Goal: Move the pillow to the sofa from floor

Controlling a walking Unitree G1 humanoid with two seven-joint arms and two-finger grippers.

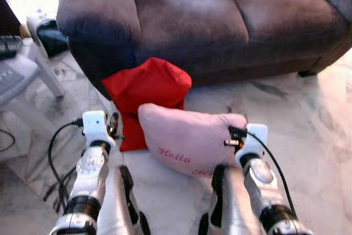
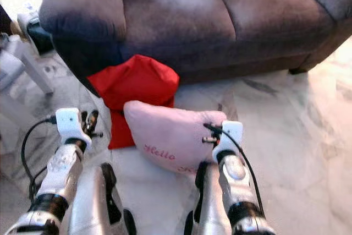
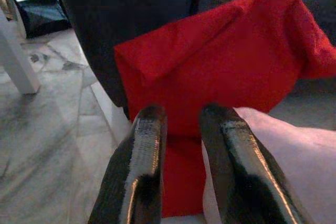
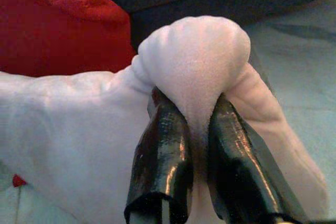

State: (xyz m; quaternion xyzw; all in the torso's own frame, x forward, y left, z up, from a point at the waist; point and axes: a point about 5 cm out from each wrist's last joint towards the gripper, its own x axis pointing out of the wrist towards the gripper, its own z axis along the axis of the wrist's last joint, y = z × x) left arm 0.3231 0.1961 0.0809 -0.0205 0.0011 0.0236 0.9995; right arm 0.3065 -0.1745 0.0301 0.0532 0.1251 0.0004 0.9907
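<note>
A pink pillow [image 1: 187, 136] with red "Hello" lettering lies on the marble floor in front of a dark brown sofa [image 1: 209, 20]. Behind it a red pillow [image 1: 146, 83] leans against the sofa's base. My right gripper [image 4: 193, 103] is shut on the pink pillow's right corner, and the fabric bulges up between its fingers. At the pillow's left end my left gripper [image 3: 182, 114] stands open, nothing between its fingers; the red pillow [image 3: 220, 66] lies beyond them and the pink pillow [image 3: 294, 156] is just beside them.
A white table [image 1: 33, 64] stands at the left with a black and white bag [image 1: 47, 34] behind it. A black cable [image 1: 55, 147] trails on the floor by my left arm. Bare marble floor [image 1: 308, 125] spreads to the right.
</note>
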